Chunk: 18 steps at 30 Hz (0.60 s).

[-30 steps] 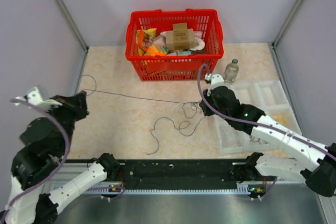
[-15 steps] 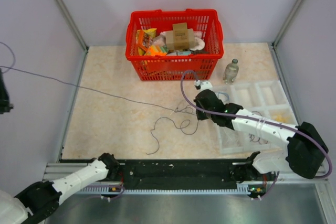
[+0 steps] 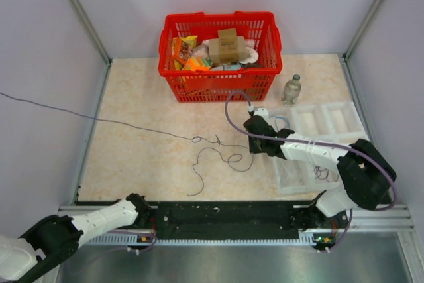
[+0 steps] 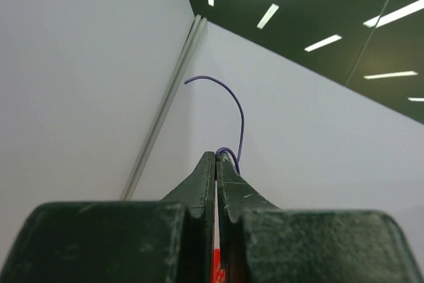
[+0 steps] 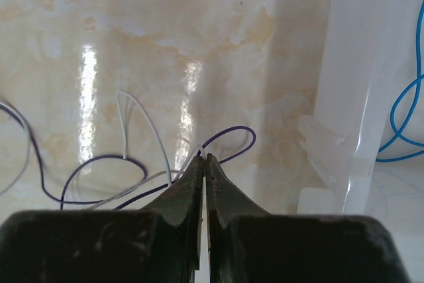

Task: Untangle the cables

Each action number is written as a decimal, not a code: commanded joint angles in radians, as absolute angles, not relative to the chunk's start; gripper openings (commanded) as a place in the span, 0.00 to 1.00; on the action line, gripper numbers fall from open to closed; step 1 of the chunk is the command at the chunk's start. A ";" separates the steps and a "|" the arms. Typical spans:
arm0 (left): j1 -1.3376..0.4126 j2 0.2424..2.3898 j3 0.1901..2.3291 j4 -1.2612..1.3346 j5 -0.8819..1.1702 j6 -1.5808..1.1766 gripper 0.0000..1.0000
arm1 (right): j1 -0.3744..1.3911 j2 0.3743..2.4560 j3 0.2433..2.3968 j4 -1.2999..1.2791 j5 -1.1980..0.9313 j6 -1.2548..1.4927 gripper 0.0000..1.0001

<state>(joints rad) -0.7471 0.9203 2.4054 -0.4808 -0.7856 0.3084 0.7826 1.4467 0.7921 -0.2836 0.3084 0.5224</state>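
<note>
The purple cable (image 3: 86, 118) now slopes more, taut left-to-right, from the clenched left claw (image 4: 216, 157) to the right claw (image 5: 204, 159), which pinches the cables (image 3: 232, 159).

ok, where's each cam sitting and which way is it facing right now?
Top: above and behind the bases, looking down on the table; right arm whole, left arm only at the lower-left corner.
Left wrist: aimed up at wall and ceiling lights; left pincer shut on a purple cable.
Right wrist: low, facing down at the cables; right pincer shut on them, tray at right.
Top and right wrist share cables and tray.
</note>
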 commanded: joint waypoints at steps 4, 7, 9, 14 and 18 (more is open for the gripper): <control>-0.749 1.005 2.453 -0.319 -0.715 0.397 0.00 | 0.765 1.508 0.811 -0.242 0.374 0.549 0.00; -0.749 1.002 2.453 -0.233 -0.718 0.423 0.00 | 0.765 1.548 0.813 -0.219 0.371 0.549 0.00; -0.749 0.997 2.453 -0.160 -0.683 0.425 0.00 | 0.765 1.562 0.805 -0.210 0.382 0.557 0.00; -0.749 0.971 2.393 -0.009 -0.482 0.371 0.00 | 0.765 1.571 0.801 -0.184 0.387 0.542 0.00; -0.749 0.976 2.407 0.099 -0.370 0.315 0.00 | 0.765 1.572 0.804 -0.167 0.379 0.525 0.00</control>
<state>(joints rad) -0.7467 0.9707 2.4039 -0.0731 -0.5354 0.3679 0.7700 1.5650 0.7921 -0.2142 0.3523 0.5430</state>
